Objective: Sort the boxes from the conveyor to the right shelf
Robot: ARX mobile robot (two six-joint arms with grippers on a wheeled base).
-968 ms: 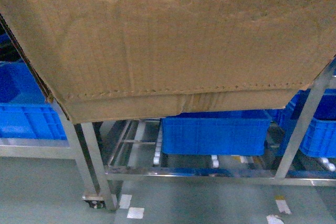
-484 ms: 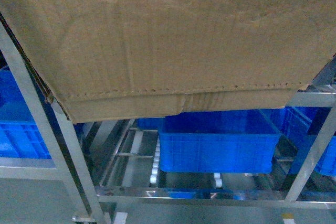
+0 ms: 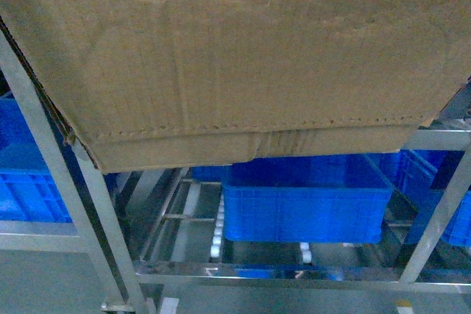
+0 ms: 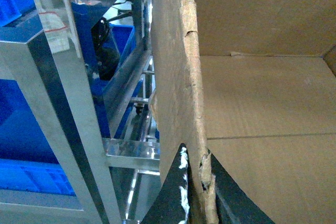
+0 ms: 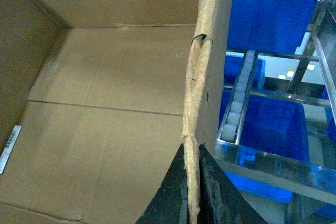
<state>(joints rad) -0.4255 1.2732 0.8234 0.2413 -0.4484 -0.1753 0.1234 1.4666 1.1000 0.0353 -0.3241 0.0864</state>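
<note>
left gripper: bottom centre of the left wrist frame, two black fingers pinched on the carton's left wall, one finger each side of the ragged top edge
right gripper: bottom centre of the right wrist frame, black fingers clamped on the carton's right wall the same way, edge sandwiched between them
cardboard carton: fills the upper half of the head frame, held off any surface, tilted so its near face slopes down to lower left; perforated line runs across near the lower edge, crumpled taped seam just under it right of centre
carton inside: open top, bare cardboard floor with a flap seam across it; nothing visible in it; white label strip at the left edge of the right wrist frame
steel rack: stainless tiered frame, lower half of the head frame, behind and under the carton; slanted posts at lower left and lower right, front crossbar along the bottom
roller rails: white rollers on the rack's lower tier, centre-bottom of the head frame
blue crate: sits on that lower tier, right of centre, directly under the carton's bottom edge, not touching it
other blue crates: at the left edge and right edge of the head frame, behind the posts
rack vs carton: left wrist frame shows a rack post just beside the carton's left wall, small gap visible
</note>
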